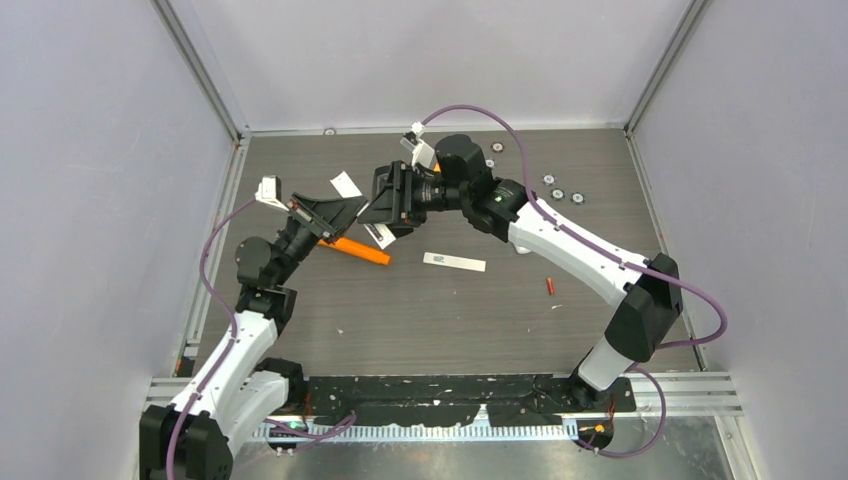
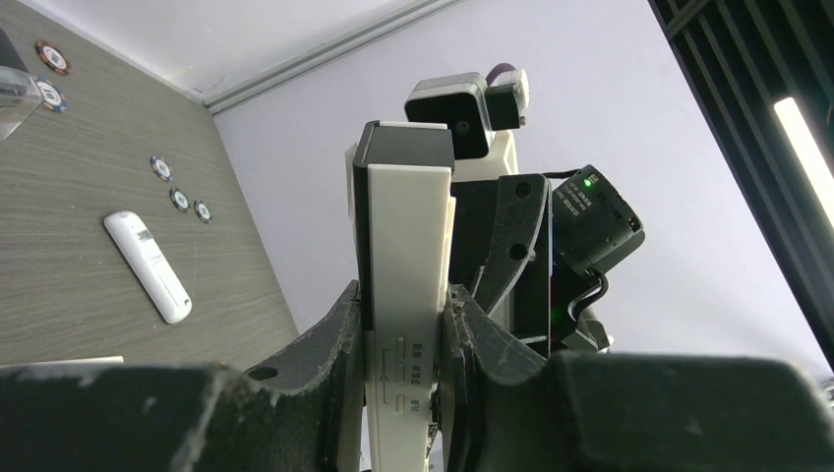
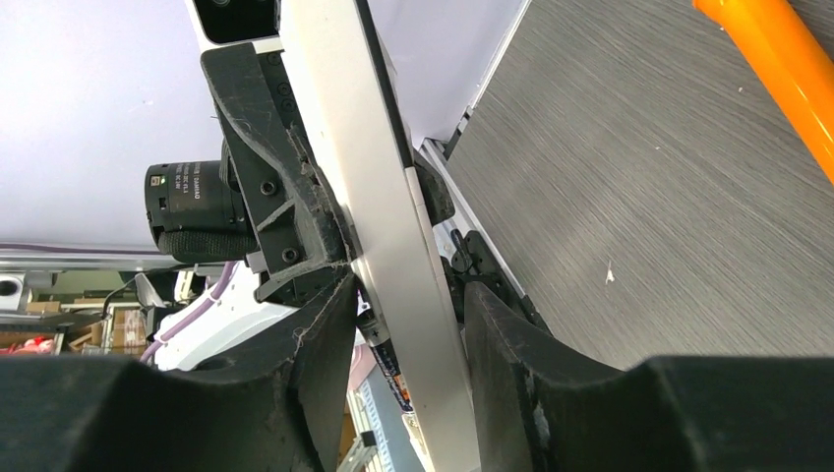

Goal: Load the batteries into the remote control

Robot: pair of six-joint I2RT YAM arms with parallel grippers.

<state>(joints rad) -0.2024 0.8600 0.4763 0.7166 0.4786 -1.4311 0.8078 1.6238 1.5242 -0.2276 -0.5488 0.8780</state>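
In the top view the left hand [image 2: 403, 329] and right hand [image 3: 408, 305] cover only the middle of the held remote [image 2: 405, 256]. Its lower end leaves the bottom of the left wrist view, and its printed marks there are too small to read. Both ends are cut off in the right wrist view. A thin dark thing [image 3: 382, 354] beside it cannot be identified. Whether the right hand presses the remote is unclear. An orange bar [image 3: 777, 59] runs off the upper right.

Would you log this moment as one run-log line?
left gripper: clamps white plastic remote control | right gripper: jaws flank same remote, contact unclear | small red battery: on table
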